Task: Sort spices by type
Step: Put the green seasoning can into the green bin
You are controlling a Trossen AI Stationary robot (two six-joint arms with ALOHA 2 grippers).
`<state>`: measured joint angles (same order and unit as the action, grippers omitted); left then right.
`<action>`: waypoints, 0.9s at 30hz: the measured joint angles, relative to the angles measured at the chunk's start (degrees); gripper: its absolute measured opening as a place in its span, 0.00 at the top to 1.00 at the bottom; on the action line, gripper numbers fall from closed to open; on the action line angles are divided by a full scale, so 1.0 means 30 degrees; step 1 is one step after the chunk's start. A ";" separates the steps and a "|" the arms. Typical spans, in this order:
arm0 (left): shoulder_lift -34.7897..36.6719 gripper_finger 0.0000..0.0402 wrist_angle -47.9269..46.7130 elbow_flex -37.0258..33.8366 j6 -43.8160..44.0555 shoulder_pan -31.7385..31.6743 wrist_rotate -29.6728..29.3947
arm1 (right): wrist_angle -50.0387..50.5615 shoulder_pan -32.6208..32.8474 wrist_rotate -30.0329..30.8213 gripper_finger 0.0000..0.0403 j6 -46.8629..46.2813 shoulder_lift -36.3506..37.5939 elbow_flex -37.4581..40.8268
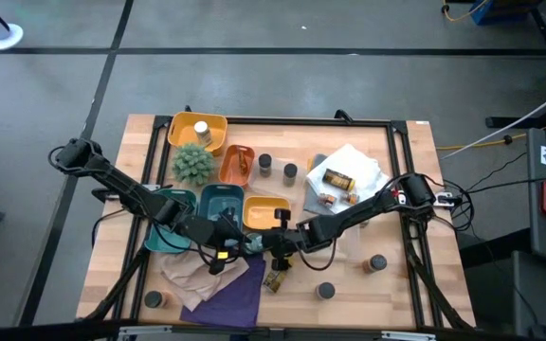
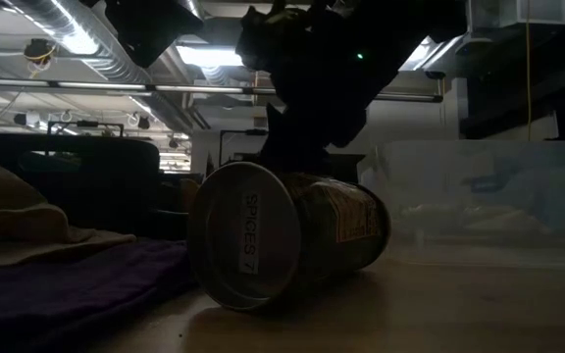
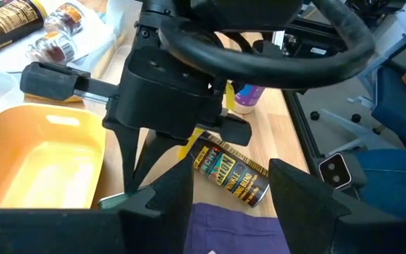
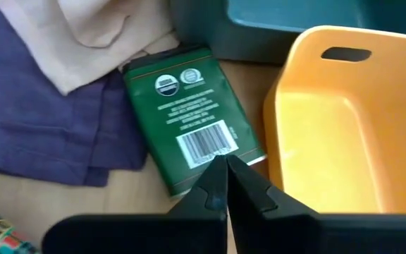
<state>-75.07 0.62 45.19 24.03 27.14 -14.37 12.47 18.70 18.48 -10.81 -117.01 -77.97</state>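
A flat green tin (image 4: 189, 120) with a barcode label lies on the table between the purple cloth (image 4: 41, 120) and a yellow tray (image 4: 344, 120). My right gripper (image 4: 225, 164) is shut and slants down over the tin's barcode end. A spice jar (image 2: 282, 235) with a printed wrap lies on its side near the front edge, also seen as the jar (image 3: 231, 176) in the left wrist view. My left gripper (image 3: 230, 201) hangs open above the purple cloth, aimed at that jar, with nothing between its fingers. It sits just left of the right gripper (image 1: 271, 244). My right gripper has its shut fingertips (image 4: 217, 185) over the green tin's barcode end (image 4: 204, 148), slanting down from the table's right. The tin lies flat on the table. I cannot tell whether the tips touch it.
Teal trays (image 1: 221, 201) stand beside the yellow tray (image 1: 263, 213). An orange tray (image 1: 237, 164), a spiky plant (image 1: 193, 163) and a yellow tray (image 1: 180, 131) holding a jar stand farther back. A white bag (image 1: 349, 170) with jars lies far right. Loose jars (image 1: 377, 263) (image 1: 325, 291) (image 1: 153, 299) stand near the front.
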 joint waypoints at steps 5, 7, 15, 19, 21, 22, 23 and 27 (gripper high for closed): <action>0.0000 0.58 0.0007 0.0000 0.0000 0.0000 0.0002 | -0.0472 0.0000 -0.0028 1.00 -0.0015 0.0000 0.0000; 0.0000 0.58 0.0001 0.0000 0.0000 0.0000 0.0003 | -0.0710 0.0000 -0.0033 1.00 -0.0015 0.0000 0.0000; 0.0000 0.58 0.0000 0.0000 0.0000 0.0000 0.0006 | -0.0637 0.0000 -0.0035 1.00 -0.0002 -0.0007 0.0000; 0.0000 0.58 0.0000 0.0000 0.0000 0.0000 0.0006 | -0.0583 0.0000 -0.0035 1.00 0.0044 -0.0124 -0.0007; 0.0000 0.58 0.0006 0.0000 0.0000 0.0000 0.0006 | -0.0433 0.0000 -0.0035 1.00 0.0058 -0.0152 -0.0007; 0.0000 0.58 0.0001 0.0000 0.0000 0.0000 0.0006 | -0.0484 0.0000 -0.0028 1.00 0.0051 -0.0223 -0.0007; 0.0000 0.58 0.0005 0.0000 0.0000 0.0000 0.0006 | -0.0470 0.0000 -0.0023 1.00 0.0051 -0.0269 -0.0007; 0.0000 0.58 -0.0001 0.0000 0.0000 0.0000 0.0006 | 0.0012 -0.0007 0.0100 1.00 0.0066 -0.0344 -0.0007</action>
<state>-75.07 0.62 45.19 24.03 27.14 -14.35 12.51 18.68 18.78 -10.61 -118.04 -78.00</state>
